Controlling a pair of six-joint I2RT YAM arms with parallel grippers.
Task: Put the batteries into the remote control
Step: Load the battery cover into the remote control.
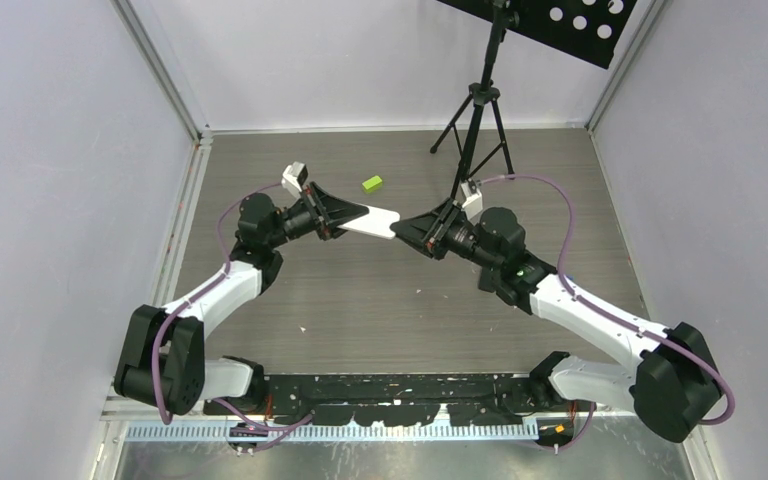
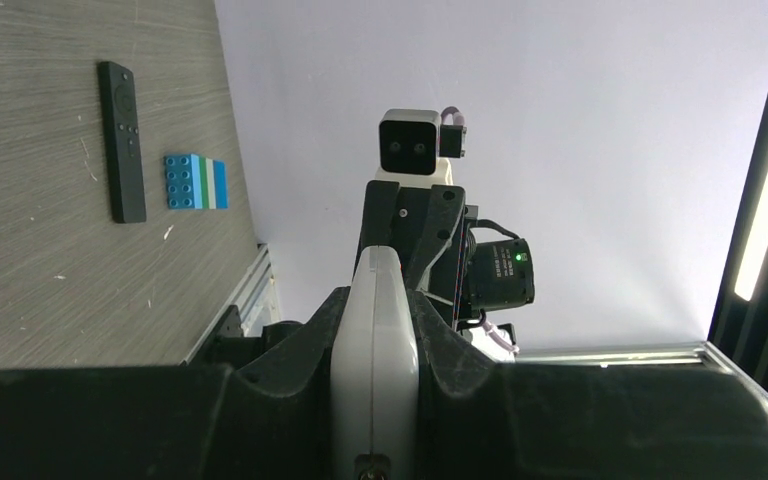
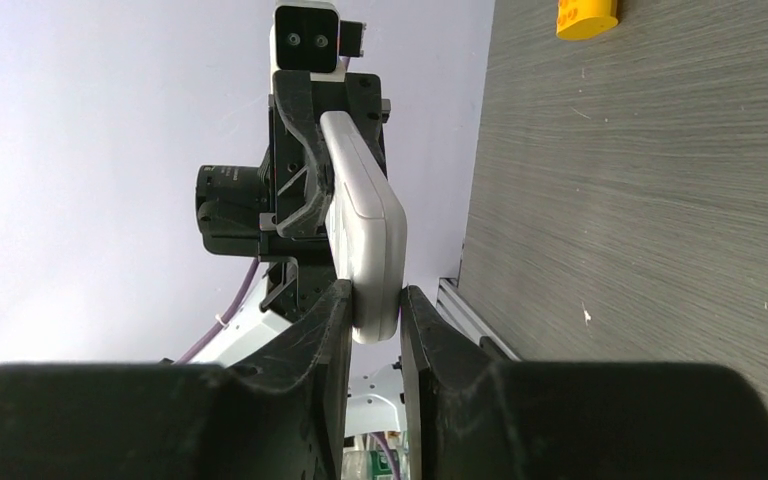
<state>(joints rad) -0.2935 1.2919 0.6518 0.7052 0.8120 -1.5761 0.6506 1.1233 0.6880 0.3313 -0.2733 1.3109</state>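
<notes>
Remote (image 1: 370,222) held mid-air, left gripper (image 2: 375,310) clamped on one end, right gripper (image 3: 375,300) flanking the other, grip uncertain; batteries not discernible; next move likely needs a firm two-ended hold for opening.

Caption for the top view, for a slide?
Left gripper and right gripper hold the white remote between them, mid-air.
</notes>
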